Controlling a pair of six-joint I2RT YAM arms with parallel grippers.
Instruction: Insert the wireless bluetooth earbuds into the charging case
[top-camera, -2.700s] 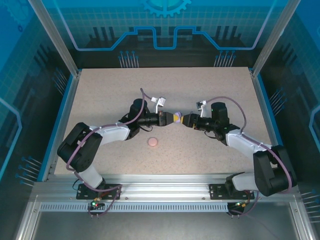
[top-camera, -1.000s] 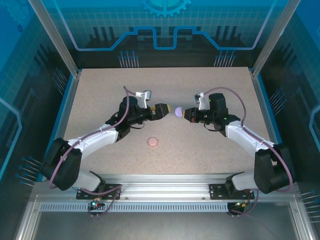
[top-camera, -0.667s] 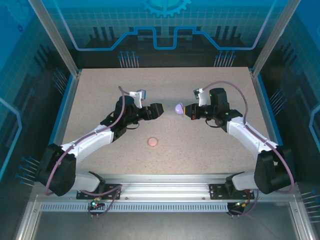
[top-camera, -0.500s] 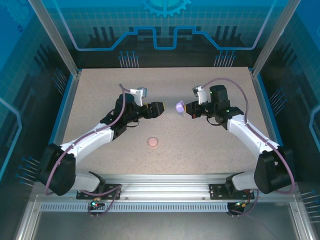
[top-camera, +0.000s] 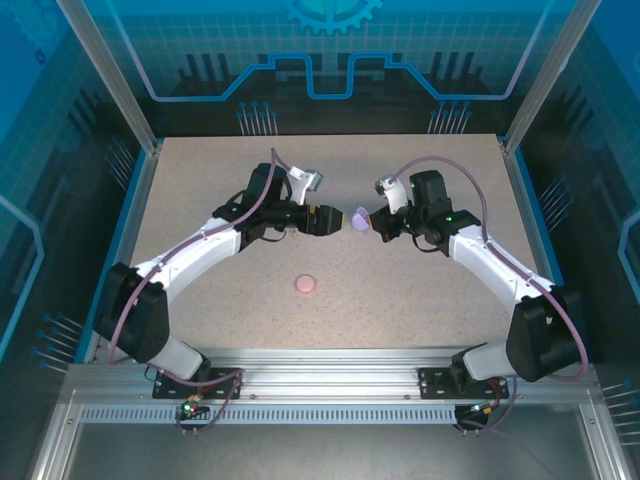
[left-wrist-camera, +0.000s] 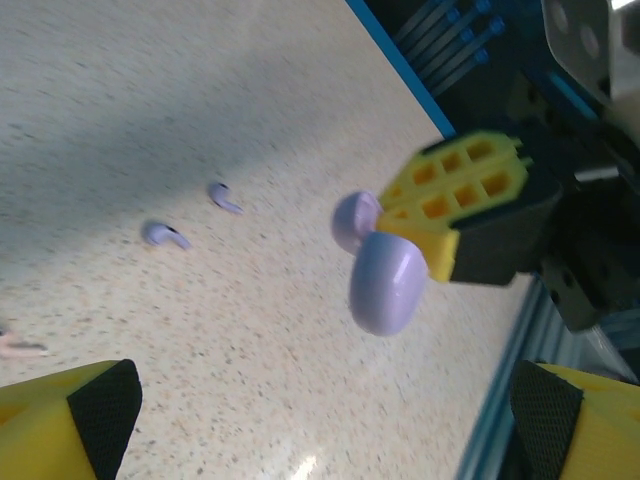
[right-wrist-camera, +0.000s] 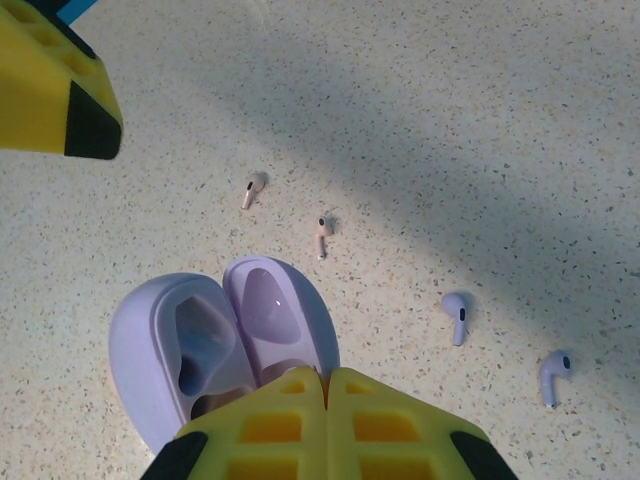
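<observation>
Currently we list: right gripper clamped on the open purple charging case, lower left; left gripper spread wide; pink earbuds centre, purple earbuds lower right, stems pointing down-frame.

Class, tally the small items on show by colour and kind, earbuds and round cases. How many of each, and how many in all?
Purple earbuds: 2
Pink earbuds: 2
Purple case: 1
Pink case: 1
Total: 6
</observation>
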